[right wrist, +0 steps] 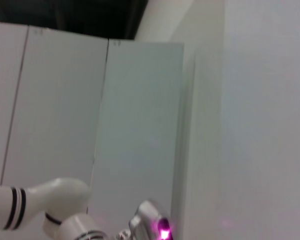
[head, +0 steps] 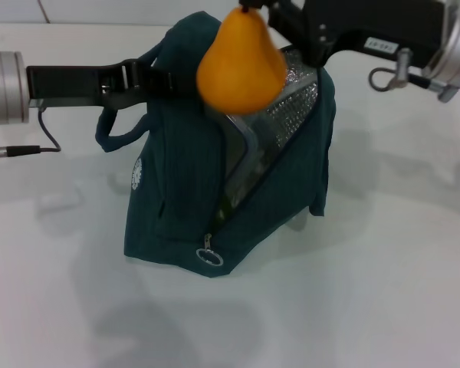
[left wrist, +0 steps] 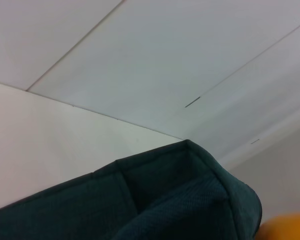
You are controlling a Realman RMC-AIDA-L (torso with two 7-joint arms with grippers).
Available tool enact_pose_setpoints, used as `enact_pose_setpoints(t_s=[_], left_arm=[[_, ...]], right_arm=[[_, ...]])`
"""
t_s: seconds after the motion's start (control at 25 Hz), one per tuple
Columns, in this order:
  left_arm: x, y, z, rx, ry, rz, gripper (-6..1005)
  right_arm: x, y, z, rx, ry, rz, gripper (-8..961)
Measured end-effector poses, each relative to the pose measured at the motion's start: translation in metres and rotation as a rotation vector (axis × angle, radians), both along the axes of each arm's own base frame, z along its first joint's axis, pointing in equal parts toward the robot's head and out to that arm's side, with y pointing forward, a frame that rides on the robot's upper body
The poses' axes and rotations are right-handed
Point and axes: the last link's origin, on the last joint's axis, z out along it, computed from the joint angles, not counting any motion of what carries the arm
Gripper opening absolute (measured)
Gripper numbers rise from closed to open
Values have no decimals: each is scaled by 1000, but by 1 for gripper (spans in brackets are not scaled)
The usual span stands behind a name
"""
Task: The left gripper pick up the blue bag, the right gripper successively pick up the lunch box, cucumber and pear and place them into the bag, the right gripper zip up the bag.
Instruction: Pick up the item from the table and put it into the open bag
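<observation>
The pear (head: 241, 67) hangs from the right gripper (head: 254, 6), pinched at its stem end by fingers closed on it right at the top edge of the head view — its fat end points down and its long axis runs close to vertical. What the next move turns on is how that fruit sits over the blue bag (head: 215, 176): the pear is above the bag's upper part, at the near-left side of the open mouth, with the gap of the unzipped opening running down and toward the camera from there to the metal ring pull (head: 209, 257). Inside that opening a clear lunch box (head: 280, 107) against the bag's textured foil lining shows just beside and below the pear, so the free space is likely the slot next to the box; I cannot see a cucumber for certain. The left gripper (head: 155, 78) reaches in from the left of the bag and holds its top by the edge of the opening, fingers clamped on the fabric, keeping the mouth lifted — the left wrist view shows only the bag's teal corner and a sliver of orange. Judging from this, a short descent toward the opening should put the pear in, and the zipper is still undone, the bag resting on the white worktop (head: 383, 291)
</observation>
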Motion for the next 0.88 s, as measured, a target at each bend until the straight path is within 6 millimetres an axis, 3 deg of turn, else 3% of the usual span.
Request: enact_pose_setpoints(t_s=[0.28,0.88], left_arm=[[-1,-1,3,21,-8,-13,51],[-4,-1,4,34,-10,-6,52]], right_arm=[[8,-1,-16,-38,-29,-45,10],[25,-11,-29,-120,-21,-104,14]])
